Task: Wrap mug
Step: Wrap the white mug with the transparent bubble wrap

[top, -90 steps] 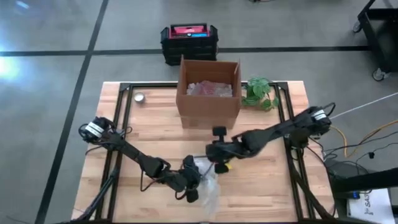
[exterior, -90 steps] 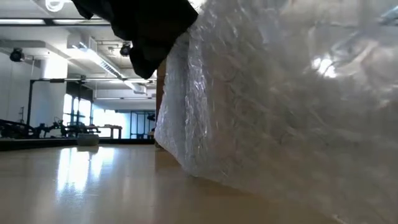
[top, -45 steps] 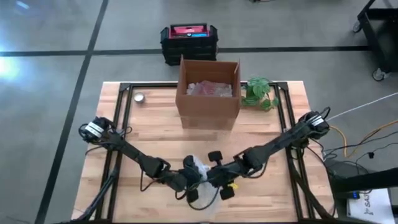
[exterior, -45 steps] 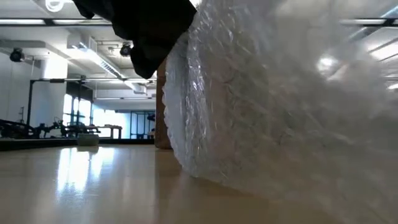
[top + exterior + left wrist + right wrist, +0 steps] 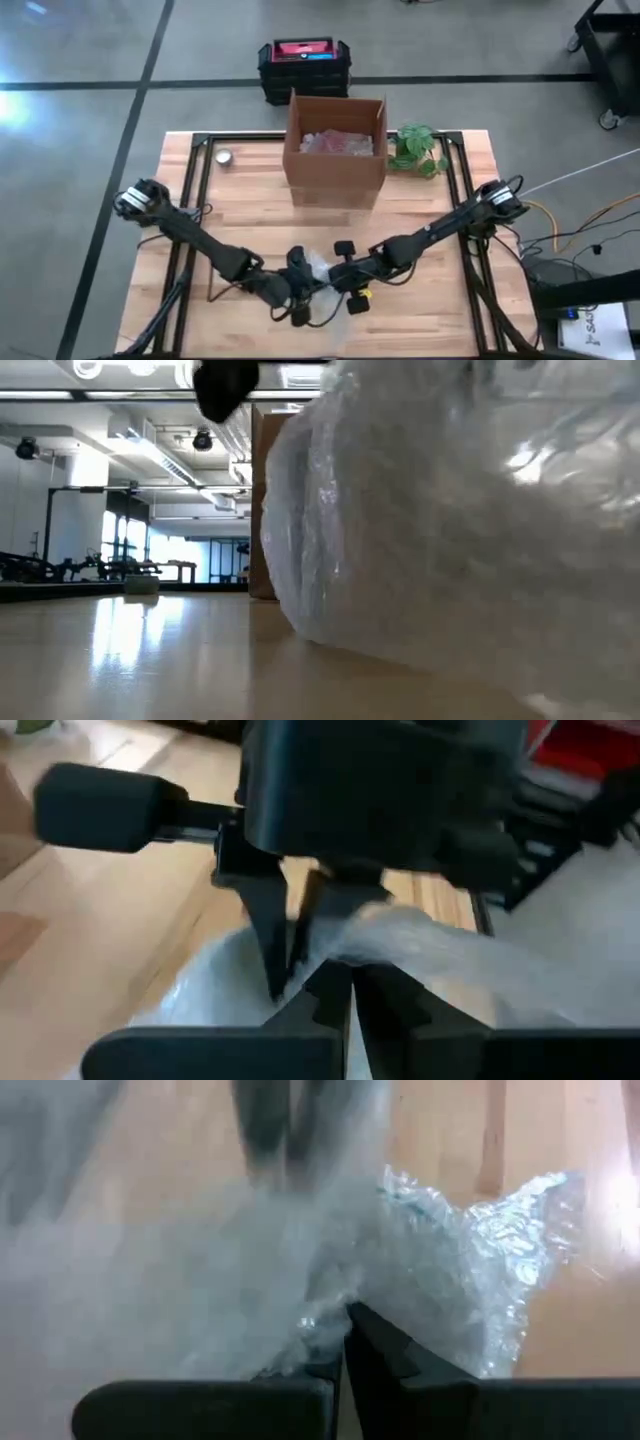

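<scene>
Both arms have drawn closer together over the last second: the right gripper [image 5: 352, 283] has swung from near the cardboard box [image 5: 336, 148] toward the table's [image 5: 440, 320] near edge, and the left arm's base joint has shifted outward while its left gripper [image 5: 297, 294] sits hard against the bundle. Item: bubble wrap [image 5: 322, 272], clear, crumpled, lying at the middle of the table's near edge between the two grippers; in the low view it fills most of the frame as a rounded, glossy mound resting on the wood. The mug itself cannot be seen in any view; presumably it is inside the mound. Left gripper: fingers together, pinching a fold of wrap, as its wrist view shows. Right gripper: fingers likewise closed on a gathered edge of the wrap [image 5: 450, 1270], per its wrist view. Judgement: with both ends of the sheet now held close together, the fold appears to be closing over the mug, so the wrapping looks well advanced but loose, with ragged corners not yet tucked. Other stock: cardboard box at the middle of the far edge holding more wrap; green plant [image 5: 417, 150] beside it toward the far right corner; small round metal object [image 5: 224, 156] toward the far left corner; black-and-red case [image 5: 304, 66] on the floor beyond.
</scene>
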Controlling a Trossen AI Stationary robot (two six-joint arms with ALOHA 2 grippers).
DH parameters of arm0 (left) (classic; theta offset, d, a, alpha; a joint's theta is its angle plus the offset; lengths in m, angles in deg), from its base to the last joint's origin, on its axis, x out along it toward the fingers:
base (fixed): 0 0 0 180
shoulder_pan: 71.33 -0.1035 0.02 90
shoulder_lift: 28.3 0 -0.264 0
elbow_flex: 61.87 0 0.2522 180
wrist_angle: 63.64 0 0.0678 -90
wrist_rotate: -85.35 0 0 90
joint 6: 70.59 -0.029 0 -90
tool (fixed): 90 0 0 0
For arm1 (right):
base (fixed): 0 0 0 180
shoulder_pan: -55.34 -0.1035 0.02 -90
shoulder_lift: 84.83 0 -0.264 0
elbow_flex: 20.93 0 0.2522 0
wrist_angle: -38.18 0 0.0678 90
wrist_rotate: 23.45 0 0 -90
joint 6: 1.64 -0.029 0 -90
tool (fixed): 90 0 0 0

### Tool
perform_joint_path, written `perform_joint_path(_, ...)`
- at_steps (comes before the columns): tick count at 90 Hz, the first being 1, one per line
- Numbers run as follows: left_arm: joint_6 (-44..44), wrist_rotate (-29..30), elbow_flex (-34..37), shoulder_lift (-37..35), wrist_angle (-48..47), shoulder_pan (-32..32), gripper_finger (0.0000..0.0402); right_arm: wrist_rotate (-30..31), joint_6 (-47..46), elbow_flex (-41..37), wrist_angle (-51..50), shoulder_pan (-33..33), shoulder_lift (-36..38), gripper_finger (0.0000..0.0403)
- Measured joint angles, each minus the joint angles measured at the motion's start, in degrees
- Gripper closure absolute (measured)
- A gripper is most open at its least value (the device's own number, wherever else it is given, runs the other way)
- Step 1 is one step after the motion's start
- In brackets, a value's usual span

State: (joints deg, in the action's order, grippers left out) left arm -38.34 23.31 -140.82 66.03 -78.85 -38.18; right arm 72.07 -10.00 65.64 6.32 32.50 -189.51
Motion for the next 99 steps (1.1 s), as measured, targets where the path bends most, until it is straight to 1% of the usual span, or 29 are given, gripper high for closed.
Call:
perform_joint_path(9, 0.23, 0.14, -0.45, -2.69, -2.47, 2.02, 0.04, 0.04, 0.0, 0.0, 0.05, 0.01, 0.0, 0.0403)
perform_joint_path(22, -0.97, 4.06, 0.0, -2.04, 1.39, 3.99, 0.0401, 0.33, 0.3, -0.02, 0.68, 0.0, -0.01, 0.0403)
perform_joint_path(30, -3.66, 3.86, 0.14, -0.24, 6.82, 3.93, 0.04, 0.44, 0.35, -0.02, 0.77, 0.01, -0.02, 0.0403)
perform_joint_path(37, -3.49, 1.84, 0.18, 1.54, 8.64, 2.66, 0.0401, 0.46, 0.39, -0.02, 0.88, -0.01, -0.02, 0.0403)
perform_joint_path(45, -1.91, 0.49, 0.6, 3.7, 7.03, 0.96, 0.0401, 0.48, 0.39, -0.02, 0.88, -0.01, -0.02, 0.0403)
perform_joint_path(52, -1.06, 0.79, 0.95, 5.54, 6.31, -0.67, 0.0401, 0.48, 0.39, -0.02, 0.94, 0.01, -0.02, 0.0403)
perform_joint_path(64, 0.66, 3.06, 1.14, 7.91, 5.8, -2.87, 0.0401, 0.48, 0.39, 0.05, 0.78, -0.03, 0.09, 0.0403)
perform_joint_path(71, 1.36, 2.24, 1.15, 9.4, 5.08, -3.98, 0.0401, 0.45, 0.39, 1.93, -3.02, -0.09, 0.09, 0.0403)
perform_joint_path(82, 1.51, -0.99, 1.03, 11.01, 5.98, -4.83, 0.0401, 0.0, 1.75, 7.5, -13.0, -0.18, 0.09, 0.0403)
perform_joint_path(93, 1.43, -1.39, 0.98, 11.54, 7.09, -4.88, 0.0402, 0.57, 2.03, 13.66, -23.01, -0.17, 0.51, 0.0403)
perform_joint_path(99, 1.31, -1.45, 1.03, 11.54, 7.08, -4.92, 0.0401, 0.91, 1.65, 15.48, -24.97, -0.54, 0.92, 0.0403)
